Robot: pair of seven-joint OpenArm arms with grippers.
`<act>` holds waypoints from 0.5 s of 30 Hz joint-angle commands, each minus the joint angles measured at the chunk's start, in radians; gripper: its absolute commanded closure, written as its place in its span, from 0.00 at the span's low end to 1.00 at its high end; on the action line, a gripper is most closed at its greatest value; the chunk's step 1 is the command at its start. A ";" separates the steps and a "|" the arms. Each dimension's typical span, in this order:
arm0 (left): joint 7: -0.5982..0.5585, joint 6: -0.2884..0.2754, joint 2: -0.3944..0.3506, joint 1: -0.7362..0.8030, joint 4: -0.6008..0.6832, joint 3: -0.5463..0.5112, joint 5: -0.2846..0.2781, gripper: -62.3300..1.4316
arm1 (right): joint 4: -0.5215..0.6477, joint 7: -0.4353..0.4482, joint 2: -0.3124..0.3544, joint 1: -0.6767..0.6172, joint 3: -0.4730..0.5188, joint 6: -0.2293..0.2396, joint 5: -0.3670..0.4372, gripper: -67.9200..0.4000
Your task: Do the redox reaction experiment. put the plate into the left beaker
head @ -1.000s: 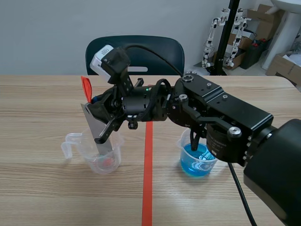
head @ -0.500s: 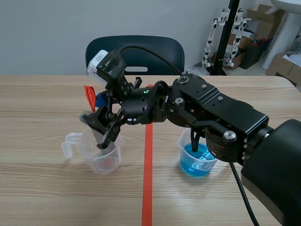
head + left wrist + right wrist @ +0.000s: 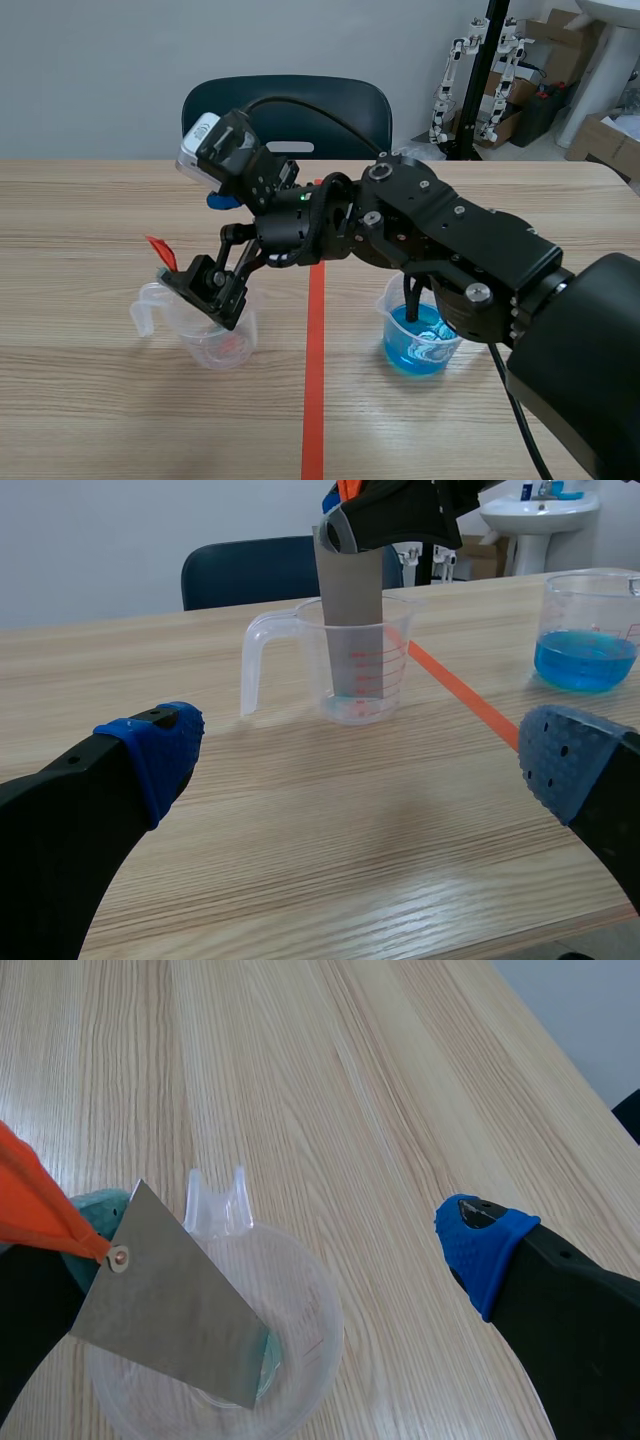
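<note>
from between the arms, the right claw [image 3: 212, 287] hangs over the clear left beaker [image 3: 215, 338] on the tabletop [image 3: 100, 420], across the red tape line [image 3: 314, 380] from the beaker of blue liquid [image 3: 420, 345]. ahead of the left claw [image 3: 360, 765], spread wide and empty, the grey plate [image 3: 350, 620] stands in that clear beaker. past the right wrist, the right claw gapes, holding nothing, one pad [image 3: 95, 1210] beside the plate's top corner, the other well apart.

left gripper [image 3: 362, 758]: hanging low, fingers gaping wide.
right arm [image 3: 440, 240]: stretching past the middle.
right gripper [image 3: 288, 1232]: tilting down, fingers gaping.
</note>
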 commanded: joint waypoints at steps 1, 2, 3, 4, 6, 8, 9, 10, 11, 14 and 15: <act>-0.021 -0.002 -0.009 0.011 0.005 -0.006 0.002 0.00 | 0.013 0.011 -0.010 0.023 0.008 0.000 0.015 0.10; -0.021 -0.002 -0.009 0.011 0.005 -0.006 0.002 0.00 | 0.013 0.011 -0.010 0.023 0.008 0.000 0.015 0.10; -0.021 -0.002 -0.009 0.011 0.005 -0.006 0.002 0.00 | 0.013 0.011 -0.010 0.023 0.008 0.000 0.015 0.10; -0.021 -0.002 -0.009 0.011 0.005 -0.006 0.002 0.00 | 0.013 0.011 -0.010 0.023 0.008 0.000 0.014 0.10; -0.021 -0.002 -0.009 0.011 0.005 -0.006 0.002 0.00 | 0.013 0.011 -0.008 0.023 0.008 0.000 0.014 0.10; -0.021 -0.002 -0.009 0.011 0.005 -0.006 0.002 0.00 | 0.013 0.010 -0.008 0.023 0.008 0.000 0.013 0.10; -0.021 -0.002 -0.009 0.011 0.005 -0.006 0.002 0.00 | 0.013 0.006 -0.008 0.023 0.008 0.000 0.011 0.10; -0.021 -0.002 -0.009 0.011 0.005 -0.006 0.002 0.00 | 0.013 0.003 -0.008 0.023 0.008 0.000 0.011 0.10; -0.021 -0.002 -0.009 0.011 0.005 -0.006 0.002 0.00 | 0.013 0.000 -0.008 0.023 0.008 0.000 0.011 0.10; -0.021 -0.002 -0.009 0.011 0.005 -0.006 0.002 0.00 | 0.013 -0.001 -0.007 0.023 0.008 0.000 0.011 0.10; -0.021 -0.002 -0.009 0.011 0.005 -0.006 0.002 0.00 | 0.013 -0.001 -0.007 0.023 0.008 0.000 0.011 0.10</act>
